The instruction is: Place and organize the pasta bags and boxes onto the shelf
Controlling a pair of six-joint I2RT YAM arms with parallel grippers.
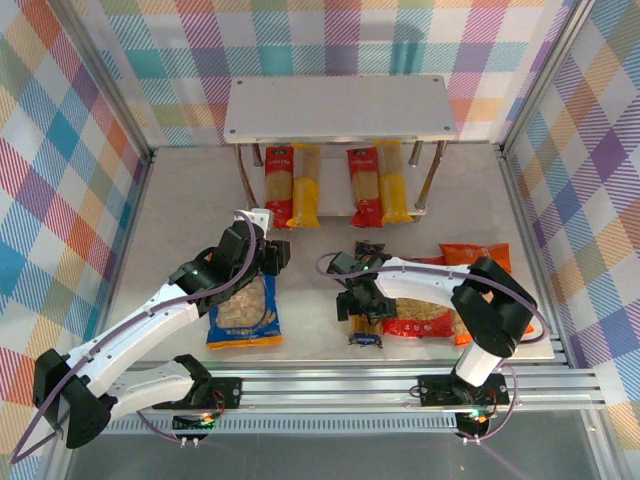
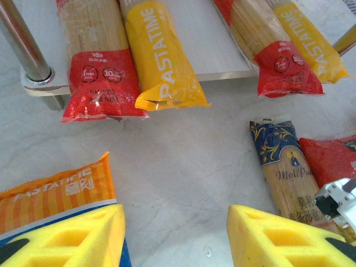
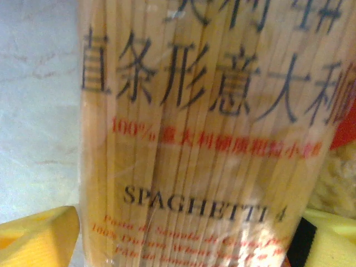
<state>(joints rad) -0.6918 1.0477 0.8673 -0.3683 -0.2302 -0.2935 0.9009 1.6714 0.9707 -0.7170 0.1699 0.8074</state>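
While four of the five long packs already lie on the lower board of the shelf, the rest of the pasta sits on the tabletop in front of it. Seen from above, that board carries the left red pack touching the left yellow pack. After a gap comes the right red pack, touching the right yellow pack. Their near ends stick out past the board's front edge. Nothing lies on the top board.

The dark pack lies on the tabletop right of centre, with the right end effector down over it. In the right wrist view its yellow fingers stand wide apart on either side of the pack, close to its edges. Whether they press it I cannot tell. The red bag lies just beside the dark pack, and the orange bag lies to the right of the red one. The left end effector hangs about half open and empty above the blue bag.

By my judgement the task is about halfway done. One pack and three bags are not yet shelved, and the dark pack looks like the next to go.
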